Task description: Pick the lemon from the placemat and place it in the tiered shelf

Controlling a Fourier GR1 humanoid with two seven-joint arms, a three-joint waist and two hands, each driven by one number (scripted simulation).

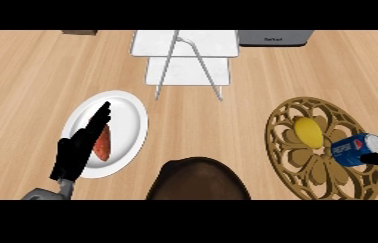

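Observation:
A yellow lemon (308, 132) lies on the round brown openwork placemat (291, 159) at the right. The white tiered shelf (184, 43) with thin metal legs stands at the back centre, far from the lemon. My left hand (74, 154) is open at the lower left, its straight fingers lying over a white plate. A small black part of my right hand (369, 159) shows at the right edge, just beside a blue soda can and near the lemon; the rest of it is out of view.
The blue Pepsi can (353, 149) lies on the placemat right of the lemon. The white plate (125, 117) holds a reddish-orange vegetable (103, 144). A dark brown rounded object (196, 179) sits at the bottom centre. A grey appliance (275, 38) stands at the back right.

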